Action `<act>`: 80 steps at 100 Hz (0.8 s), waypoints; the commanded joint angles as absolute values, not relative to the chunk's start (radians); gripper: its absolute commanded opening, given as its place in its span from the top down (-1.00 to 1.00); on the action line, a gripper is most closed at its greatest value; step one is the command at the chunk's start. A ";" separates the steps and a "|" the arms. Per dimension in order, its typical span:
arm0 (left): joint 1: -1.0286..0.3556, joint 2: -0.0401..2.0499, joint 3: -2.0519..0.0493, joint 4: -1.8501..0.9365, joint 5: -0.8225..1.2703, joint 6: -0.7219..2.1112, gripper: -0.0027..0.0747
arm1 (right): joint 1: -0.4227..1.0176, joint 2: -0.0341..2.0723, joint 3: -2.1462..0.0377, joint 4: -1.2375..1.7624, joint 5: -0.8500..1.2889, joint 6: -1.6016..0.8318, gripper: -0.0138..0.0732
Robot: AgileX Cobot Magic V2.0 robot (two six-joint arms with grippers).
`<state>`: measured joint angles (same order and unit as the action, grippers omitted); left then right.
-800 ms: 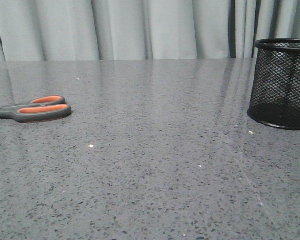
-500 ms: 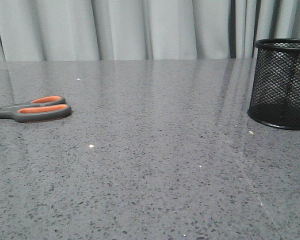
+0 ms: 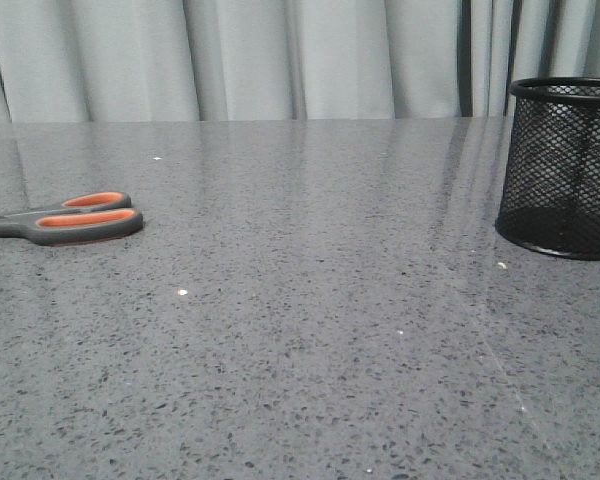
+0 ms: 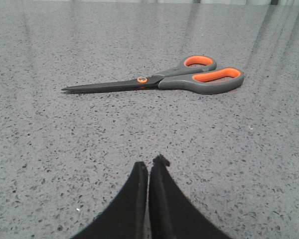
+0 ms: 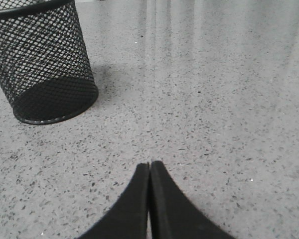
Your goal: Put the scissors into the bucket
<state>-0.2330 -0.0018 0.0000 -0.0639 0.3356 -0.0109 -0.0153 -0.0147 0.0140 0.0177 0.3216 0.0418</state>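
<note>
Pre-grasp, nothing moving versus the earlier frames. Scissors [image 3: 65,219] are lying flat on the surface [image 3: 310,330], well apart from the bucket [image 3: 563,167]. Left hand [image 4: 148,169] and right hand [image 5: 149,169] are both sitting clenched, empty. Next: left hand needs opening, then closing on the handles.

A: Soft, even daylight-like light; the speckled bench [image 3: 310,300] shines with pale vertical streaks, reflections of the curtain [image 3: 280,60] behind it.

B: Shadows?

A: Faint. A dim patch lies on the bench just beside the wire-mesh bucket [image 5: 40,64] in the right wrist view. The scissors [image 4: 169,79] look sharp; both black pincers read as soft, detail-less silhouettes.
</note>
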 commanded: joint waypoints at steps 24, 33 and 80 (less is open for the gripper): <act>-0.231 -0.030 0.040 -0.078 0.290 -0.016 0.98 | -0.023 -0.032 0.020 0.021 0.261 0.039 0.81; -0.231 -0.030 0.040 -0.073 0.288 -0.016 0.98 | -0.023 -0.032 0.020 0.021 0.195 0.039 0.81; -0.231 -0.030 0.040 -0.093 0.246 -0.016 0.98 | -0.023 -0.032 0.020 0.414 -0.203 0.039 0.81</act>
<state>-0.2330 -0.0018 0.0000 -0.0661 0.3279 -0.0109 -0.0153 -0.0147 0.0140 0.3703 -0.1231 0.0418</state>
